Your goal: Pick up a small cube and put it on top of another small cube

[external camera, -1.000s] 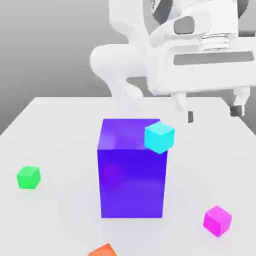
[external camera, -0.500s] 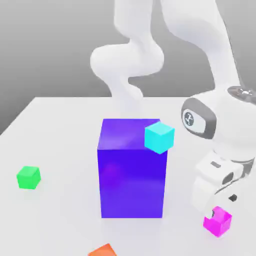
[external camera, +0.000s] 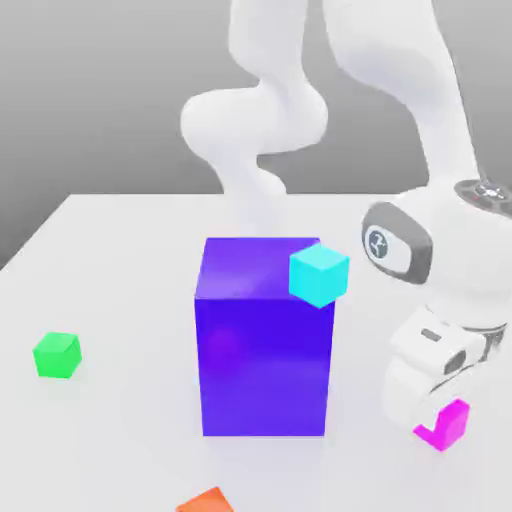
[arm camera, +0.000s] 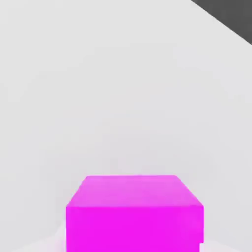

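My pincer is clamped on the small magenta cube near the worktop's front edge, low on it so it can lift cleanly, while the green cube waits well apart beyond the tall blue-purple block.

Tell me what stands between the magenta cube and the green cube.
In the exterior view, the big blue-purple block, with a cyan cube at its upper corner, stands between the magenta cube and the green cube; the remaining table is bare.
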Tool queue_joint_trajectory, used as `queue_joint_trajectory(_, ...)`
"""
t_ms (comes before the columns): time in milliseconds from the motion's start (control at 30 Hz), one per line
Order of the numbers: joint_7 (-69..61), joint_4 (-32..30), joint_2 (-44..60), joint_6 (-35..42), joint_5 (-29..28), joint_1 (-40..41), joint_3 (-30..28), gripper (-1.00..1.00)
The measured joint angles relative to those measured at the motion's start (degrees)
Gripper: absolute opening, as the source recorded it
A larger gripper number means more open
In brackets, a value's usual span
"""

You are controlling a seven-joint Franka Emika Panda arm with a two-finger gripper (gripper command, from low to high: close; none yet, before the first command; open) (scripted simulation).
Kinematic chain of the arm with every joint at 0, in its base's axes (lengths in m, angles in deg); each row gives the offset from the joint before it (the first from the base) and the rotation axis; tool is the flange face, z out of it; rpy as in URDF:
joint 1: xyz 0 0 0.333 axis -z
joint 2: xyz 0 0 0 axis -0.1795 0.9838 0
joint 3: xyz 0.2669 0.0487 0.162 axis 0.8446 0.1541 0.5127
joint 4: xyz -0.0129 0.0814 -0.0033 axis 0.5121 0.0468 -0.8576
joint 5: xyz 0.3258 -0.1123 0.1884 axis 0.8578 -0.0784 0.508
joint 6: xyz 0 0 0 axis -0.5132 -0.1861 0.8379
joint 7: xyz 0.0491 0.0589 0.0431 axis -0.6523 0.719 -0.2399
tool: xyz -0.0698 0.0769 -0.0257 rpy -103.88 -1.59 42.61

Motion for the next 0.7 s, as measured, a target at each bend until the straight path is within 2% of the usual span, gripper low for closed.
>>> queue_joint_trajectory(200, -12.47, 9.43, 3.39, 0.67, -7.79, 6.82, -6.86, -1.0)
queue_joint_trajectory(300, -18.72, 11.94, 3.7, 0.98, -11.26, 10.99, -10.95, -1.0)
queue_joint_trajectory(433, -24.94, 10.89, 1.34, 1.67, -14.09, 16.6, -15.74, -1.0)
queue_joint_trajectory(700, -38.44, 3.6, -7.22, 3.34, -16.48, 29.29, -26.56, -1.0)
